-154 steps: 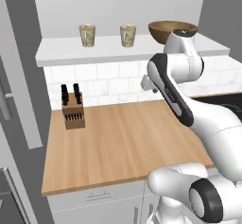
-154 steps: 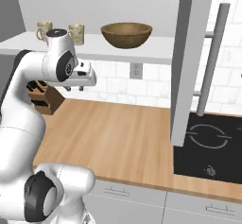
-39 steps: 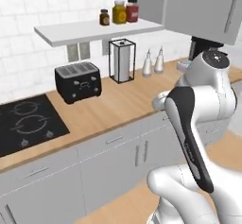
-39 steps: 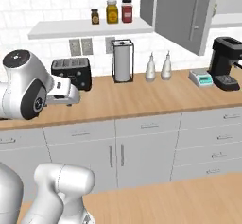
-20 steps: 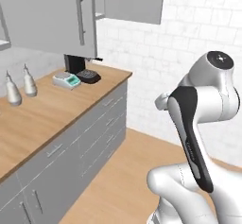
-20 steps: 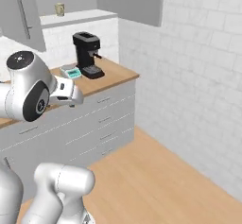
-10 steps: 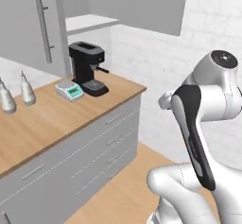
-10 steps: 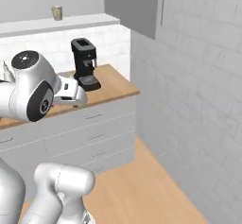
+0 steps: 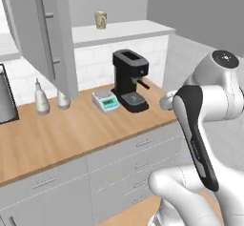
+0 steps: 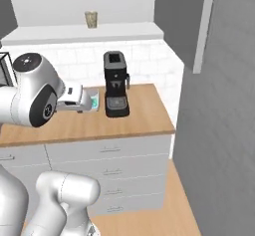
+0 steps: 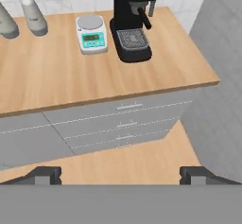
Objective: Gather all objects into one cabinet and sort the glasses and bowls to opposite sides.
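Note:
One small beige speckled cup (image 9: 100, 19) stands upright on the thick white shelf board (image 9: 128, 31) of the open wall cabinet, high above the counter; the right base view has this cup (image 10: 90, 19) at the top too. My gripper (image 11: 120, 175) is open with nothing between its fingertips (image 11: 45, 173), and it looks down over the counter's front and the floor. From the right base view the gripper (image 10: 83, 102) hangs at counter height, well below the cup and left of it. The wooden bowl and the other cups are out of view.
A black coffee machine (image 9: 129, 79) and a small scale (image 9: 106, 101) stand on the wooden counter (image 9: 57, 134) under the shelf. Two white bottles (image 9: 41, 98) stand left. An open grey door (image 9: 43, 29) hangs at the left; another door panel (image 10: 219, 105) stands right. Drawers (image 11: 123, 124) lie below.
The base has driven and turned, so the whole scene shifted: the coffee machine and the shelf with the cup now sit nearer the middle. The gripper stays open and holds nothing.

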### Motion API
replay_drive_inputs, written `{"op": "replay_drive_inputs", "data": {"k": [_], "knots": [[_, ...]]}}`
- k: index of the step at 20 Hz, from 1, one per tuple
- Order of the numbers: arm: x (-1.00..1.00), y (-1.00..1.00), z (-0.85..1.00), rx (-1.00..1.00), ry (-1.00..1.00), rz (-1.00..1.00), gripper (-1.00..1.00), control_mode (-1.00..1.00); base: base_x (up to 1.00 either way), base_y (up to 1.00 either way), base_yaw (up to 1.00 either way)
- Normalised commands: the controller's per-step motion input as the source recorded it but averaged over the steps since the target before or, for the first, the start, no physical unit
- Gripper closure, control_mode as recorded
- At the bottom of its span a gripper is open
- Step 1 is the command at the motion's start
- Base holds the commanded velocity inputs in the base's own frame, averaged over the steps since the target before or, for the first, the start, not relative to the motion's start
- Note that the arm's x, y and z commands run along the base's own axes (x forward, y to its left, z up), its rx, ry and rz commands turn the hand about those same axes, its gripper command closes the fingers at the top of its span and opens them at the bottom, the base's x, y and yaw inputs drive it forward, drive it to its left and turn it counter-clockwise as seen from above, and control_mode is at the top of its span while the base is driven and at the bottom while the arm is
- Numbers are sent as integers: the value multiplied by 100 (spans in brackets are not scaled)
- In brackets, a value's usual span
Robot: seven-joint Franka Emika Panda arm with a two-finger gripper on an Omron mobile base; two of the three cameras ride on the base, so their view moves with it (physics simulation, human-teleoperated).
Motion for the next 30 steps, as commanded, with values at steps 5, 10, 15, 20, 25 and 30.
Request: {"op": "replay_drive_inputs", "data": {"k": [5, 10, 15, 20, 25, 30], "knots": [[0, 0, 0, 0, 0, 0, -100, 100, 73, -49, 38], [0, 0, 0, 0, 0, 0, -100, 100, 56, -60, 22], [0, 0, 0, 0, 0, 0, -100, 100, 28, -52, 12], [0, 0, 0, 0, 0, 0, -100, 100, 18, 19, 6], [0, 0, 0, 0, 0, 0, -100, 100, 68, 37, 0], [0, 0, 0, 0, 0, 0, -100, 100, 29, 25, 1]]}}
